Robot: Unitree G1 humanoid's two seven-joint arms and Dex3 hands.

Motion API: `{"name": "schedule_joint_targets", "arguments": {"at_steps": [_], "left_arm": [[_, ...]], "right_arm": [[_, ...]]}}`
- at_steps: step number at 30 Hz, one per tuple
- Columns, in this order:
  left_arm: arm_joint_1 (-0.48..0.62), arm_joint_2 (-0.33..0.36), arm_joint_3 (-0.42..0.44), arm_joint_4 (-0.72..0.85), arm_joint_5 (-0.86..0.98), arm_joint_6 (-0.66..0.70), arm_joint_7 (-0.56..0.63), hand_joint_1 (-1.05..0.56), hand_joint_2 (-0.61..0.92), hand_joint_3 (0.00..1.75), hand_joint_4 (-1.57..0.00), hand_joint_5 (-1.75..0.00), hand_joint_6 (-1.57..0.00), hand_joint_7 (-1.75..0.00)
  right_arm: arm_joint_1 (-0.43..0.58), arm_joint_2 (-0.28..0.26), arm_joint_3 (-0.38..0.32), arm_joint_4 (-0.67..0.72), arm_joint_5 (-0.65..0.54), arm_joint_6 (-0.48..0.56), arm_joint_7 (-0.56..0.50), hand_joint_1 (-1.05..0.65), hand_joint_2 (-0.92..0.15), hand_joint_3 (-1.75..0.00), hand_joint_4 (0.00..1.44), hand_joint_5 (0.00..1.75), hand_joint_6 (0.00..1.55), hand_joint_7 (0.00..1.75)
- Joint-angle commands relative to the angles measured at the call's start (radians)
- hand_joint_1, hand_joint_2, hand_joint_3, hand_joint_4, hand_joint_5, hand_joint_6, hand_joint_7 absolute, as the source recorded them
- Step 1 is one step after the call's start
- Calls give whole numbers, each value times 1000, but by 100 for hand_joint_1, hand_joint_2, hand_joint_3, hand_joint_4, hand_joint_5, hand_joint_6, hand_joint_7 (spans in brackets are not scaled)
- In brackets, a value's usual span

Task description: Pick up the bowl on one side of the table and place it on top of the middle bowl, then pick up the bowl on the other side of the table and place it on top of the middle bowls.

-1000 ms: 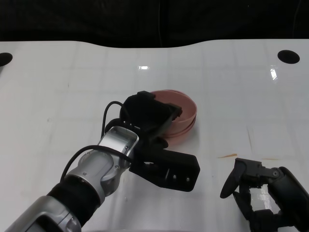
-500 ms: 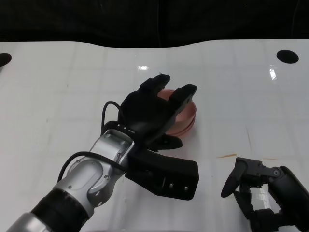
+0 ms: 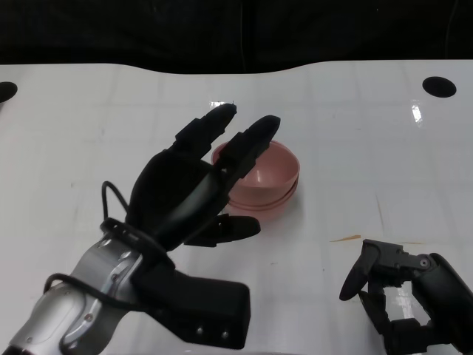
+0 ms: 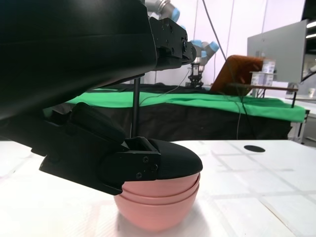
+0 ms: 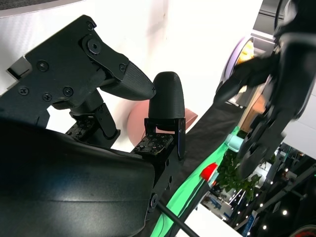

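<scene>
Nearest to me, low on my right, my right hand [image 3: 403, 296] sits just above the white desk [image 3: 89, 148], fingers curled in toward each other and nothing between them. From its own wrist camera I see those fingers [image 5: 168, 98] bent in close, with a sliver of pink bowl showing past them.

On my left, the silver forearm [image 3: 81, 318] comes up from the lower corner and my left hand [image 3: 192, 185] is lifted over the desk, fingers stretched out and apart, gripping nothing. The fingertips [image 3: 255, 137] overlap the near left rim of the bowls in the head view; I cannot tell from there whether they touch. The left wrist camera shows a black finger [image 4: 163, 160] lying right across the top rim of the stack, with the rest of the hand above it.

Now the bowls: the pink bowl stack [image 3: 266, 181] stands upright in the middle of the desk, nested one inside another. From the side I make out at least two rims stacked close in the pink bowl stack [image 4: 158, 202]; whether a third is tucked in, I cannot say for sure.

To the right of the stack, a small orange-brown streak [image 3: 347, 238] marks the desk. Further back, a dark round hole [image 3: 438, 86] sits near the far right edge, another hole [image 3: 6, 90] at the far left edge.
</scene>
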Motion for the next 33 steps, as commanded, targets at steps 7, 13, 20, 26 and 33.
{"name": "schedule_joint_targets", "arguments": {"at_steps": [7,13,20,26,33], "left_arm": [[174,46,152,-1,-267,-308,85,-48,92,28,-14,-112,-45,-20],[299,-44,224,50,-561,-522,73,-18,77,48,-60,-132,-69,-95],[483,-141,245,31,-886,-595,-79,-13,48,117,-81,-152,-82,-123],[596,-164,254,-66,-1012,-484,-195,-13,44,129,-84,-165,-82,-138],[673,-200,280,-169,-1182,-258,-295,-11,47,128,-92,-167,-85,-149]], "right_arm": [[6,-3,-24,-10,27,30,12,-29,-45,-126,87,175,78,150],[9,-1,-25,-21,44,43,24,-28,-44,-126,88,175,78,149],[14,5,-24,-40,29,55,16,-27,-43,-129,88,175,78,149],[8,3,-25,-29,39,46,28,-27,-44,-128,87,175,78,149],[7,0,-27,-25,45,46,38,-26,-46,-126,86,175,78,149]]}}
